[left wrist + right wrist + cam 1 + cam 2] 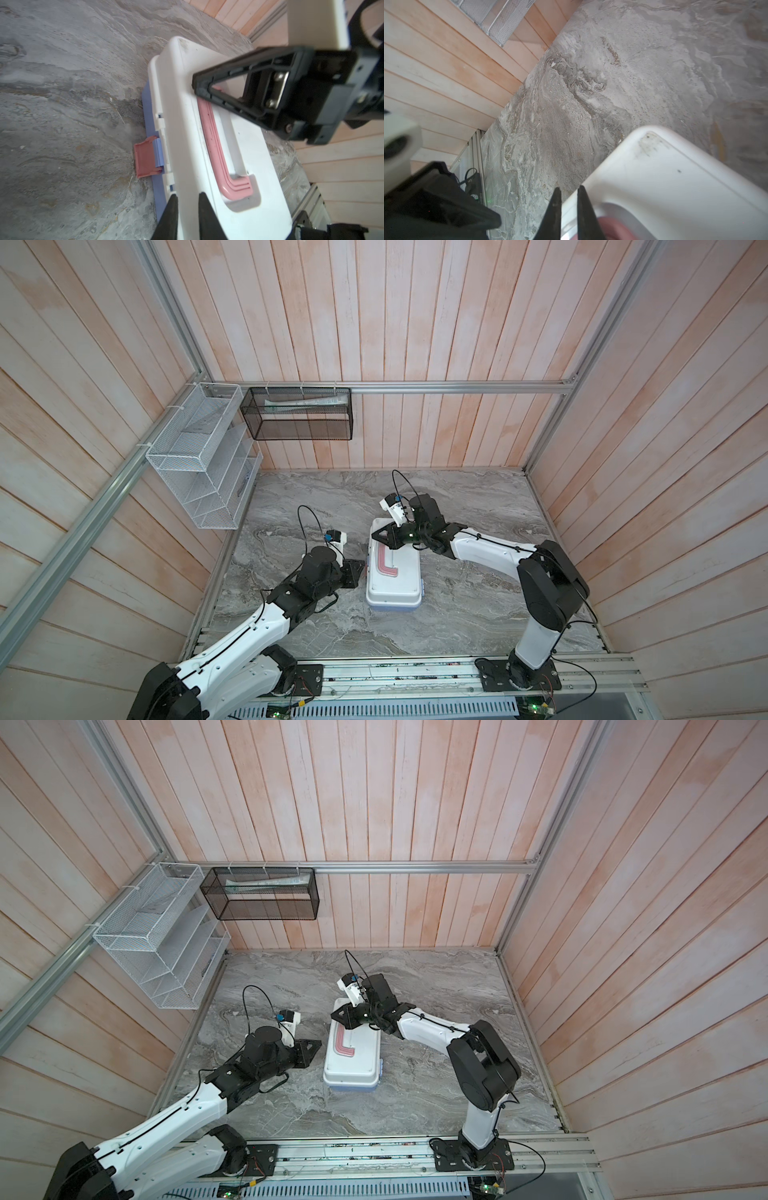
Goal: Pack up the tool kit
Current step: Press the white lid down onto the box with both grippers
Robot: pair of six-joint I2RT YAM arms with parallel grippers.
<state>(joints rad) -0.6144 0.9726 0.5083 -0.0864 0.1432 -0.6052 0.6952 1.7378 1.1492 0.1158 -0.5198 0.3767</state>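
Observation:
The tool kit (395, 585) (353, 1067) lies on the marble top in both top views, with its white lid down over the light blue base (154, 187). A pink handle (216, 153) lies flat in the lid's recess. The pink latch (145, 159) hangs folded outward from the box's long side. My left gripper (360, 568) (187, 196) is at that side, over the lid's edge, with the jaws a little apart and nothing between them. My right gripper (376, 537) (569, 188) hovers over the lid's far end, jaws narrowly apart and empty. No loose tools are in view.
A white wire basket (199, 460) hangs on the left wall. A black mesh basket (299, 414) with a pale tube in it hangs on the back wall. Wood-panel walls close three sides, and an aluminium rail (415, 672) carries both arm bases at the front.

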